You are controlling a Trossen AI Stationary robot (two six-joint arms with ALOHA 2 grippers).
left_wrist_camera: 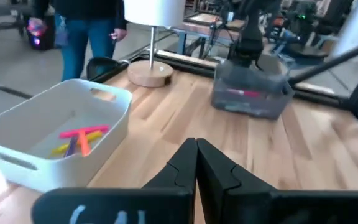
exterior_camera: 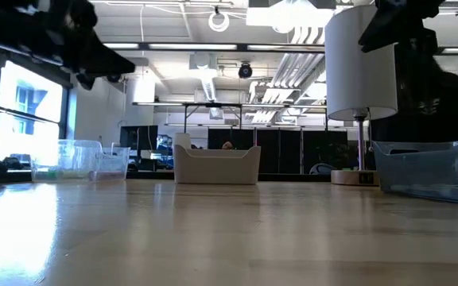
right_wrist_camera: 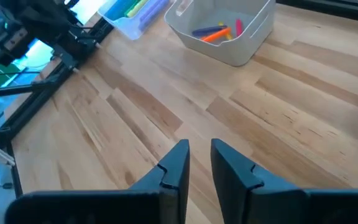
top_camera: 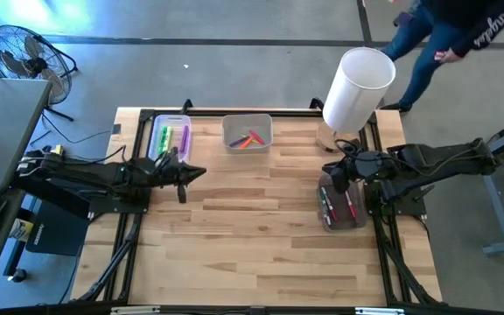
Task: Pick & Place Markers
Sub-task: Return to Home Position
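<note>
Jaws clear of bins point(top_camera: 227, 131) holding markers point(top_camera: 250, 139).

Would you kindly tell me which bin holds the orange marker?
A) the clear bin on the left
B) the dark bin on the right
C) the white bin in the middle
C: the orange marker lies inside the white bin at the middle of the table's far edge, as the high view and both wrist views show.
</note>
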